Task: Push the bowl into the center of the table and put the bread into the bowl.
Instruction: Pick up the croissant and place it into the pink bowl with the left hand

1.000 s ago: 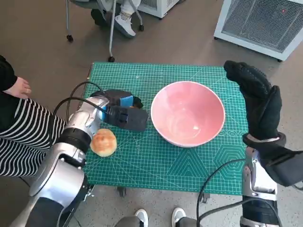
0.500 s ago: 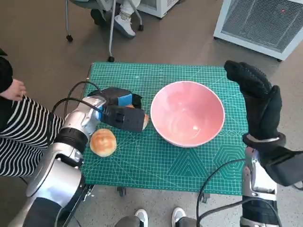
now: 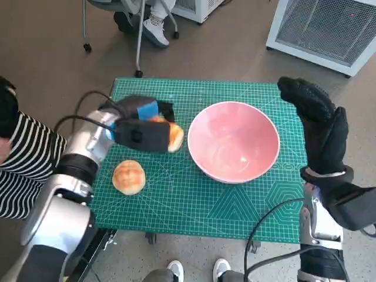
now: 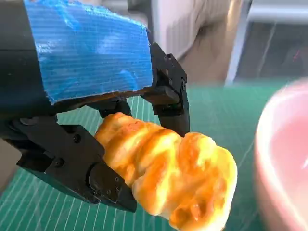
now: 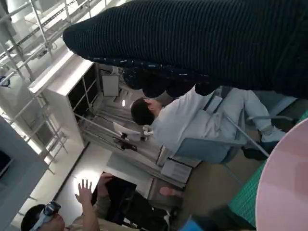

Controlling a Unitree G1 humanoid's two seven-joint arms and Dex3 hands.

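Left wrist view shows the left hand (image 4: 91,96) clamped around the bread (image 4: 168,175), carried just beside the pink bowl (image 3: 234,141) mid-table. Looks light and squishy, so I'd grip gently across the middle or it'll dent. Right hand (image 3: 320,132) holds nothing, fingers straight, beside the bowl's other side.

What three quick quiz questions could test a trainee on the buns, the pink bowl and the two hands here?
1. True or false: the black, blue-taped left hand holds a golden twisted bread piece.
2. Where is the round golden bun? A) in the pink ceramic bowl B) on the green cutting mat C) on the floor
3. Fill in: the black-gloved right hand holds ____.

Key: 1 true; 2 B; 3 nothing: it is raised beside the bowl, fingers extended.
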